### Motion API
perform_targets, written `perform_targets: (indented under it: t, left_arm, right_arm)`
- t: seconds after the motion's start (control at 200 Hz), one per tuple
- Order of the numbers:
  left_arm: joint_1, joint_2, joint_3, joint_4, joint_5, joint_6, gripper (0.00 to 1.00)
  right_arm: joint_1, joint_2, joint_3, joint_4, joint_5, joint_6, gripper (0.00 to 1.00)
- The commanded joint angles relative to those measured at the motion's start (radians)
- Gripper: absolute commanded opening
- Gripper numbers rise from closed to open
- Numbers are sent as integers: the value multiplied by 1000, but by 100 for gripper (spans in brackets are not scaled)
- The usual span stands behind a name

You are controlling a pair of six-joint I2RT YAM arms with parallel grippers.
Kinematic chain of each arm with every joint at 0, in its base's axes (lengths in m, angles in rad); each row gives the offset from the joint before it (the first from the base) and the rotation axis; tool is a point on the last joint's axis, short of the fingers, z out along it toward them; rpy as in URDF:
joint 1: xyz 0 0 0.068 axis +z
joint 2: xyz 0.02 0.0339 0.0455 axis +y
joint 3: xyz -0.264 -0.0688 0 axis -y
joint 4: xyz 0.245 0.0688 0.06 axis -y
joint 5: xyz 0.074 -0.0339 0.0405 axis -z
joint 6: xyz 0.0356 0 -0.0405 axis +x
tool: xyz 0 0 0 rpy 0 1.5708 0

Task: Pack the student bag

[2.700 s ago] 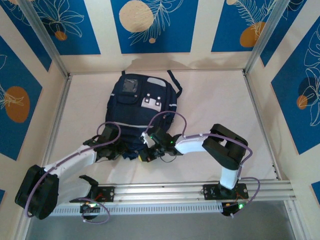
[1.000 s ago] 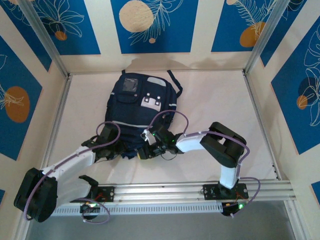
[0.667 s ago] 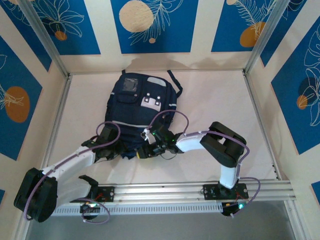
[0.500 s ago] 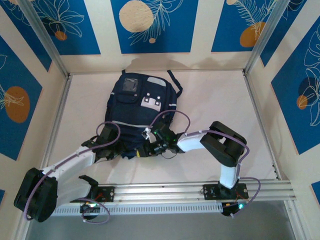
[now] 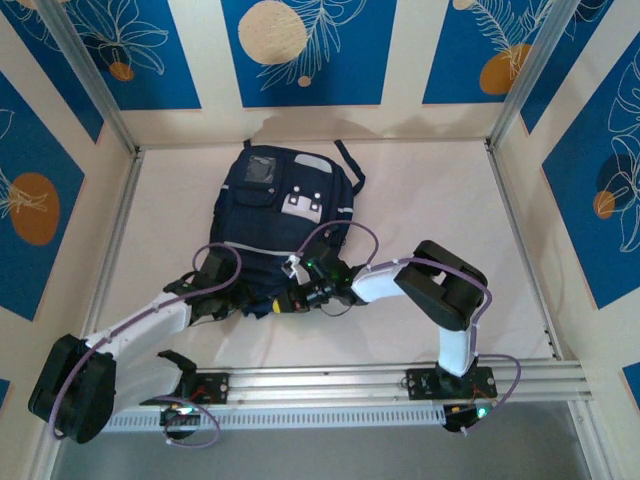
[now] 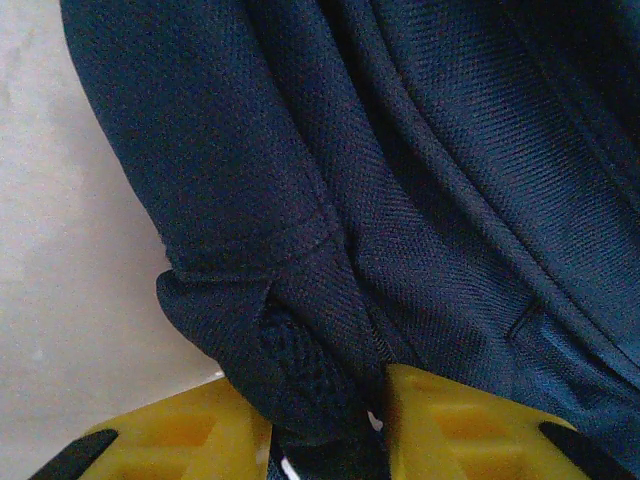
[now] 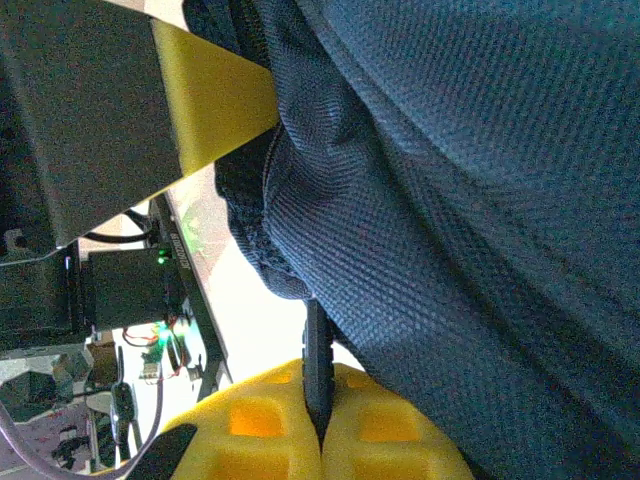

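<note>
Navy student bag (image 5: 262, 232): both arms reach low, L claw (image 6: 320, 440) & R claw (image 7: 318, 405) pinching its near hem

Matt, coarse-woven cloth student bag (image 6: 430, 180), smooth yellow plastic left gripper (image 6: 322, 432), matt off-white table (image 6: 60, 300)

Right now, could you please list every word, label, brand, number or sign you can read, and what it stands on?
No text can be read anywhere.
The student bag has a grey patch and white buckle patches; any print on them is too small and blurred to read.
The wall panels carry leaf and circle drawings, no lettering.
</note>
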Motion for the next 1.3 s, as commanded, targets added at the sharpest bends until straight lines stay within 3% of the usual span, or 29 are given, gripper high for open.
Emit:
perform_targets:
  t: [0.0,0.33,0.8,1.295]
  left_arm:
    - [6,13,-29,-38,5,21,33]
    - [8,-4,-19,-82,-25,29,33]
    - [10,-38,-10,-129,-56,46,33]
    - [10,-39,-2,-138,-72,47,33]
  right_arm:
    - [-10,-20,13,-34,34,-27,0]
    - [-27,-96,-9,-306,219,-170,0]
    - [-60,-189,-22,-431,309,-273,0]
    - [-113,-212,-63,-445,393,-283,0]
